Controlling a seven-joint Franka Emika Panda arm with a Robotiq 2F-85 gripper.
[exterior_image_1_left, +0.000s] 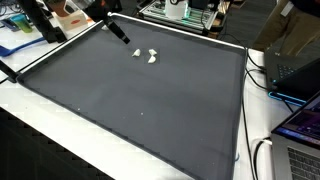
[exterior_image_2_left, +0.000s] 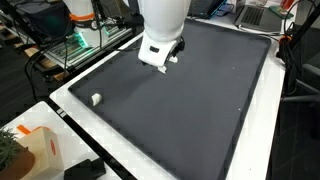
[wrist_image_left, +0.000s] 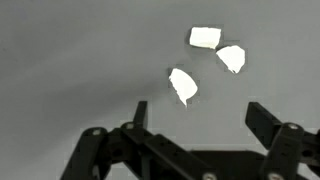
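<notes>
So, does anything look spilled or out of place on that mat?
Three small white pieces lie scattered at uneven angles on the dark mat, just ahead of the open gripper, and a fourth lies apart from them. Nothing else looks damaged or askew.

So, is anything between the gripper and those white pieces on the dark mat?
Nothing visible. In the wrist view the open gripper hangs just short of the nearest white piece, with only bare dark mat between them. Two other white pieces lie beyond it, not in the way.
</notes>
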